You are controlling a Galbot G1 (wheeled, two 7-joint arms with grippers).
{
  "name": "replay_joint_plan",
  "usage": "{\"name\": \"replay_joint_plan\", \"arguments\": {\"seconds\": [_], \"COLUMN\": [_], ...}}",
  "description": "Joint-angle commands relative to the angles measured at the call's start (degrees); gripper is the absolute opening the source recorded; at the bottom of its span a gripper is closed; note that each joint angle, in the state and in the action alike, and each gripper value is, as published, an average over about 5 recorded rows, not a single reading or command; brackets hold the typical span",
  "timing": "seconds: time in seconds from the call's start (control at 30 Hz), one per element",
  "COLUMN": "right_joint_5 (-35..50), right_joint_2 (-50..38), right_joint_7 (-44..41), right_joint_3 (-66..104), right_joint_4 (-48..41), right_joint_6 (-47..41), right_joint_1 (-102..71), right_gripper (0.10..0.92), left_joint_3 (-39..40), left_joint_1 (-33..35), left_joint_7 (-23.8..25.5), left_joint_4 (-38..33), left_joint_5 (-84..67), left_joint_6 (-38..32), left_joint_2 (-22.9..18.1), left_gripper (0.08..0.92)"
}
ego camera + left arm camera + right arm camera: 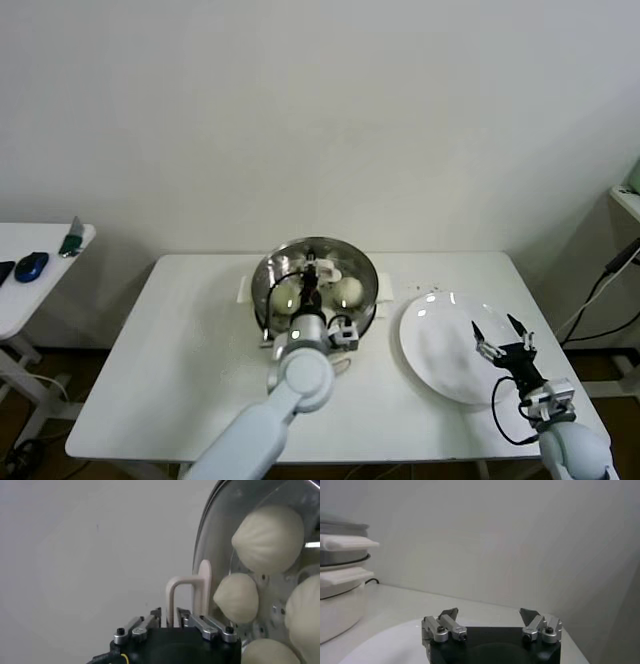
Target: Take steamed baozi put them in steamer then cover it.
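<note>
— What else is around?
— A side table [40, 285] at the robot's left carries a blue mouse [32, 265]. On the main table [180, 370], an empty white plate [440, 345] lies right of the steamer [270, 290], and the left arm blocks part of the basket.

— What's inside?
— Cream baozi [347, 291], seen through the clear lid [217, 545] resting on top; four in the left wrist view.

— And the grippers?
— The left gripper [170, 622] is at the lid's white handle [187, 592], fingers either side. Whether it pinches or just brackets it, I cannot tell. The right gripper [503, 338] hangs over the plate, spread wide, holding nothing.
</note>
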Motion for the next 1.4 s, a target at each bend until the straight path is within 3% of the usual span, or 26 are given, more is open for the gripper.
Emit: {"name": "replay_joint_plan", "arguments": {"seconds": [0.03,0.47,0.6,0.77,0.93,1.13,1.27,1.4], "right_joint_5": [0.09,0.37,0.17,1.23,1.65,1.99,2.19,2.41], "right_joint_2": [-0.06,-0.26,-0.37,-0.1,0.06,0.97,1.69,2.13], "right_joint_7": [-0.14,-0.04,-0.27,-0.4,-0.61,-1.24,-1.64,-2.36], "right_joint_3": [0.06,0.4,0.56,0.86,1.28,1.69,1.97,2.54], "right_joint_4": [0.15,2.13,2.64,3.65,4.64,5.96,6.88,7.46], "right_joint_6": [-0.45,-5.58,-6.45,-6.52,-6.17,-5.3,-4.77,-4.1], "right_joint_1": [-0.04,-0.54,-0.66,-1.01,-1.72,-2.51,-3.2,-4.16], "right_gripper": [0.823,0.823,0.823,0.823,0.823,0.823,0.823,0.823], "left_joint_3": [-0.23,-1.18,-2.85,-7.42,-15.61,-32.35,-42.51,-49.78], "left_joint_1": [1.03,6.78,9.72,14.65,19.18,26.77,33.84,39.9], "left_joint_7": [1.24,2.38,1.77,-1.11,-10.56,-23.51,-26.24,-26.04], "left_joint_4": [-5.43,-17.32,-21.33,-26.84,-30.88,-31.8,-31.89,-31.64], "left_joint_5": [-2.52,-5.9,-7.23,-10.91,-24.37,-52.05,-66.8,-79.68], "left_joint_6": [2.79,2.79,2.79,2.37,-1.87,-16.51,-28.3,-35.48], "left_joint_2": [2.79,6.39,7.29,10.3,13.25,12.99,10.63,8.28], "left_gripper": [0.343,0.724,0.806,0.822,0.823,0.823,0.823,0.823]}}
